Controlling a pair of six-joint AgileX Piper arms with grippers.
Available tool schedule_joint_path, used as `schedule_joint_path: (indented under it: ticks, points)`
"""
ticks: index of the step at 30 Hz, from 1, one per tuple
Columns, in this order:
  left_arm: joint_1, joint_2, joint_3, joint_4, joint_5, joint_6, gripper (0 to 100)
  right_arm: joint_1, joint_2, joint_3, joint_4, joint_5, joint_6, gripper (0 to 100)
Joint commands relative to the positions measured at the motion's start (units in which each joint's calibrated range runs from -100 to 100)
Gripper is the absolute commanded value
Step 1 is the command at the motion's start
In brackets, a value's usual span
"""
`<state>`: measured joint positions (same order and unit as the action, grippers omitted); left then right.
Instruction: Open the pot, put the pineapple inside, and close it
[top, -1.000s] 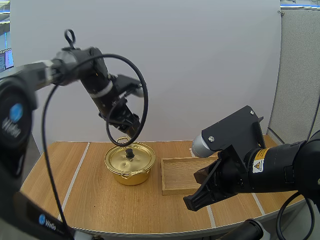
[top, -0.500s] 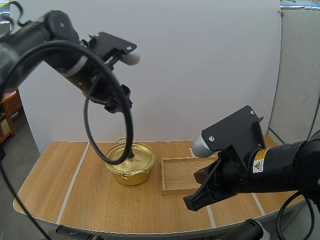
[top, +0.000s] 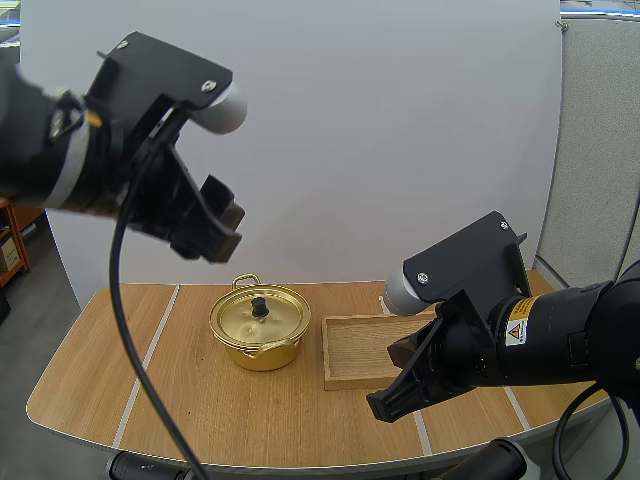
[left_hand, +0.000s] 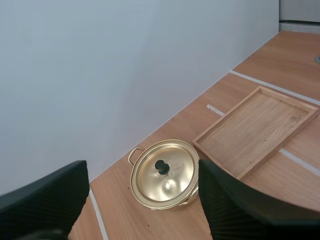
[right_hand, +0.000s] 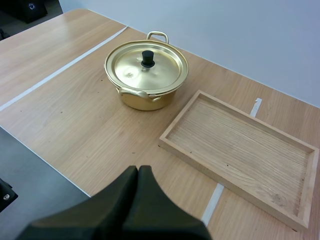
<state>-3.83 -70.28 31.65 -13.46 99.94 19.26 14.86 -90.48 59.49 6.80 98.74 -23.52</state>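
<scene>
Since a second ago my left arm is standing much higher and closer to the camera, and its left gripper (top: 208, 225), which was hanging just over the pot, is now hovering well above it and to the left. On the table (top: 190, 400) nothing else is changing place. The wooden tray (top: 362, 352) is lying bare at the right, with its long axis running from left to right, and the golden pot (top: 260, 328) is sitting just beside the tray's left end, not touching it. The lid (top: 250, 318) is resting on the pot, so I am judging that the closing step is already done. The left gripper is holding its fingers wide apart with nothing between them, and in the left wrist view the pot is lying straight ahead and below, framed between the two fingers. The right gripper (top: 385, 403) is pressing its fingers together on nothing, low by the tray's near side, with the pot lying forward and to its left. The black knob (top: 259, 305) is standing upright in the lid's middle, and I am thinking the left gripper is lined up better to reach it.
</scene>
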Motion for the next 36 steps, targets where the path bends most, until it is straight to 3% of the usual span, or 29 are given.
schedule_joint_path:
  ticks: [1, 3, 7, 13, 15, 19, 30, 36]
  points:
    - [-0.08, -3.3, 2.4, 0.6, 0.1, -1.3, 100, -0.2, -0.5, 0.2, -0.2, -0.3, -0.1, 0]
    - [-0.08, -5.6, 4.4, 1.6, 0.1, -2.7, 100, -0.2, -0.5, 0.2, -0.2, -0.3, -0.1, 0]
    - [-0.08, -9.6, 8.1, 2.3, 0.1, -3.1, 69, -1.0, -0.5, 0.2, 0.0, -0.3, -0.1, 0]
    - [-0.08, -16.2, 15.7, 2.0, 0.1, -3.1, 14, -2.5, -3.5, 0.2, 1.2, -0.3, -0.1, 0]
    - [-0.08, -17.9, 17.3, 1.9, 0.1, -3.1, 1, -2.9, -4.5, 0.2, 1.5, -0.3, -0.1, 0]
    - [-0.08, -21.4, 20.0, 1.7, 0.1, -3.2, 0, -3.7, -6.3, 0.2, 1.8, -0.3, -0.1, 0]
    - [1.81, -29.7, 27.4, -3.3, -0.3, -4.2, 0, -6.0, -9.5, 0.5, 3.8, -1.2, -0.3, 0]
    - [2.63, -29.7, 28.3, -5.8, -18.8, -6.3, 0, -6.4, -9.5, 2.8, 3.1, -9.8, -0.3, 0]
